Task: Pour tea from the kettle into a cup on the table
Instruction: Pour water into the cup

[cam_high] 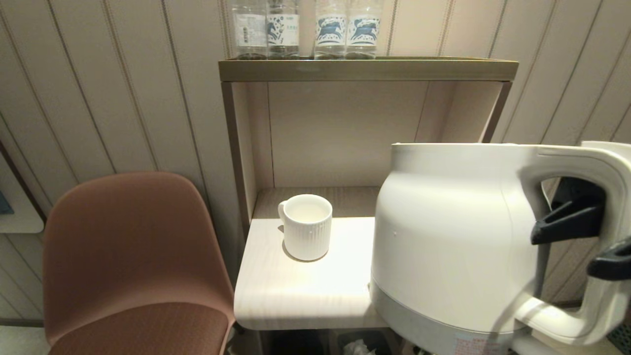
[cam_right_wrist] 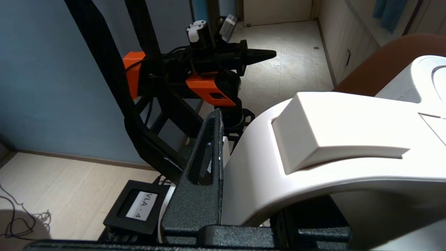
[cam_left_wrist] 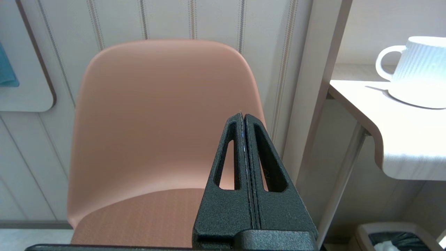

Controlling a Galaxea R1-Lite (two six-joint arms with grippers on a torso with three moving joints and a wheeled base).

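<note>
On the right side of the head view, the kettle [cam_high: 443, 241] hung upright above the desk's [cam_high: 296, 291] right front corner, its grey band and small pinkish label low near the frame's bottom edge. The right tool [cam_high: 581, 236] was clamped on the kettle's large loop handle [cam_high: 606, 197], with one black finger [cam_high: 567, 222] poking through the loop and another [cam_high: 611, 261] lying against the outside of the grip. From the right wrist view, a black finger [cam_right_wrist: 202, 174] pressed flat against the side of the white handle [cam_right_wrist: 313, 164]. The cup [cam_high: 306, 226] stood upright on the desk, to the left of the kettle and apart from it, with its small handle turned toward the rear left. Off to the left, beside the desk, the left tool [cam_left_wrist: 244, 139] had its two fingers pressed together, empty, in front of the brown chair [cam_left_wrist: 163, 115]. Four clear water bottles [cam_high: 305, 29] stood in a row on the top shelf [cam_high: 367, 69] above the desk. Below the desk, a bin [cam_left_wrist: 393, 238] with a dark liner showed in the left wrist view.
</note>
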